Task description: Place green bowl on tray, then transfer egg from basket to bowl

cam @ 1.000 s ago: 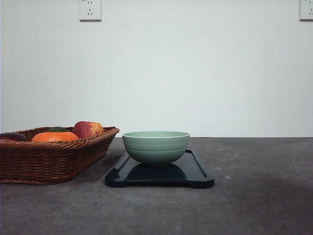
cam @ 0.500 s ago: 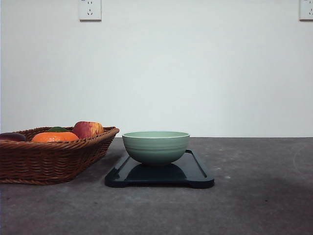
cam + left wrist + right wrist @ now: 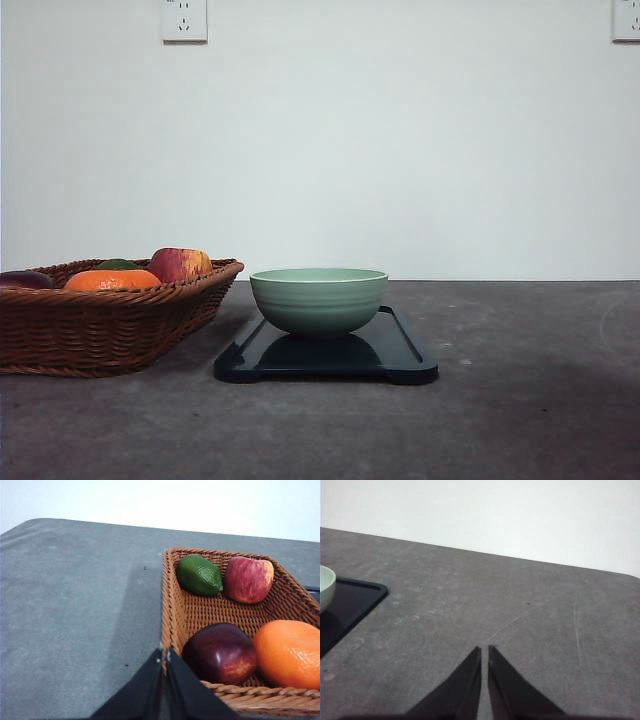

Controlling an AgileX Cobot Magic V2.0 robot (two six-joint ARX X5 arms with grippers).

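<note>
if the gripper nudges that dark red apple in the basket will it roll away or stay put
The dark red apple looks round and glossy, so a nudge would probably roll it and the jaws may slip on it. It likely won't go far: the orange sits right beside it and the basket wall rises around it. It looks rigid rather than squashy, though weight can't be judged.

Lime [image 3: 199, 574], two apples [image 3: 248, 579], orange [image 3: 289, 653]
</note>
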